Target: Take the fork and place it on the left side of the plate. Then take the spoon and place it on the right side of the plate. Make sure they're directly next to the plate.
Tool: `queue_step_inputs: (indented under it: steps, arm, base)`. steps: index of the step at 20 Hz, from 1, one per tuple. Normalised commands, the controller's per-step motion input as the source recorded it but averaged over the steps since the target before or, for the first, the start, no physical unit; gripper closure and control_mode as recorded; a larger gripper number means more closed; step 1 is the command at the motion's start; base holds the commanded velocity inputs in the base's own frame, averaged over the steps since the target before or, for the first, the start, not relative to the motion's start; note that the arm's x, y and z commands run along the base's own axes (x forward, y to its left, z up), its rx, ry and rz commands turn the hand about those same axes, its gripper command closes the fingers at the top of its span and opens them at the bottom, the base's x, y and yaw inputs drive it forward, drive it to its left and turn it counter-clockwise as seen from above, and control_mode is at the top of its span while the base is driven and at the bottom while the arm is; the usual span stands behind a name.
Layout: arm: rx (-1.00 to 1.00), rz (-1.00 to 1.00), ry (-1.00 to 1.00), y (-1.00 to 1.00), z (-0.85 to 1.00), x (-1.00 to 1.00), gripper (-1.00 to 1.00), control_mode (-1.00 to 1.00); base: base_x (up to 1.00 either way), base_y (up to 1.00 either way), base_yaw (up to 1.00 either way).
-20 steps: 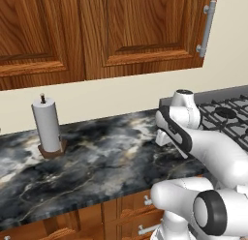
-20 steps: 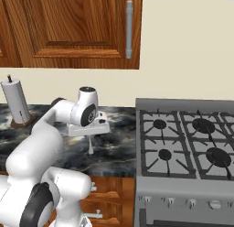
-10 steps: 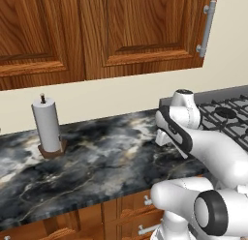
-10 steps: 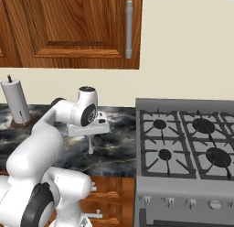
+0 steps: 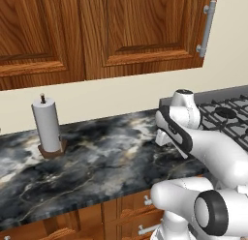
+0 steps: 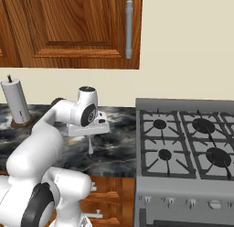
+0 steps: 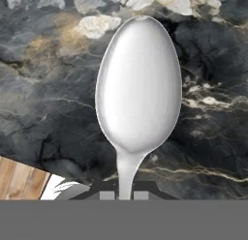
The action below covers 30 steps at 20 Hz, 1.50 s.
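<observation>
Spoon was held by its thin handle in the closed gripper, roughly level above the marble counter; judged light, rigid, slippery metal, likely to pivot if gripped loosely.

A home kitchen, rendered rather than photographed; brown wooden wall cabinets with panelled doors hang above a dark marbled stone counter; one door carries a long metal bar handle; a grey gas stove with black burner grates sits just beside the counter; a paper towel roll stands upright on a wooden holder near the cream wall; wooden drawers run under the counter.
</observation>
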Motion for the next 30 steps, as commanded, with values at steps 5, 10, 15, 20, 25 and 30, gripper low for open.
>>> queue_step_inputs:
  steps: [5, 10, 15, 20, 25, 30]
  arm:
    - [0.00, 0.00, 0.00, 0.00, 0.00, 0.00, 1.00, 1.00]
    - [0.00, 0.00, 0.00, 0.00, 0.00, 0.00, 1.00, 1.00]
    - [0.00, 0.00, 0.00, 0.00, 0.00, 0.00, 1.00, 1.00]
    - [0.00, 0.00, 0.00, 0.00, 0.00, 0.00, 1.00, 1.00]
    - [0.00, 0.00, 0.00, 0.00, 0.00, 0.00, 1.00, 1.00]
    - [0.00, 0.00, 0.00, 0.00, 0.00, 0.00, 1.00, 1.00]
  base:
    - [0.00, 0.00, 0.00]
    - [-0.51, 0.02, 0.03]
    - [-1.00, 0.14, 0.25]
    - [-0.68, 0.37, 0.72]
    - [-0.27, 0.48, 0.99]
    - [0.06, 0.61, 0.85]
